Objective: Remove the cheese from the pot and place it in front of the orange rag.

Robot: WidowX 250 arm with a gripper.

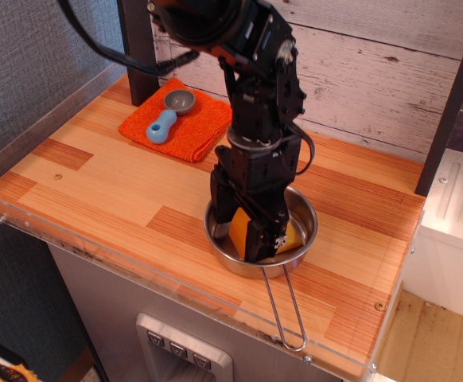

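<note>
The shiny steel pot (308, 213) sits near the table's front right, its wire loop handle (283, 312) pointing toward the front edge. Inside lies the yellow-orange cheese (293, 236), mostly hidden behind the black arm. My gripper (243, 229) is lowered into the pot, open, with one finger on each side of the wedge; orange cheese shows between the fingers. I cannot tell whether the pads touch it. The orange rag (188, 134) lies flat at the back left, apart from the pot.
A small grey-and-blue scoop (161, 124) rests on the rag. A dark post (138, 48) stands behind the rag, and another post (452, 103) at the right. A clear acrylic lip (96, 243) runs along the table's front and left edges.
</note>
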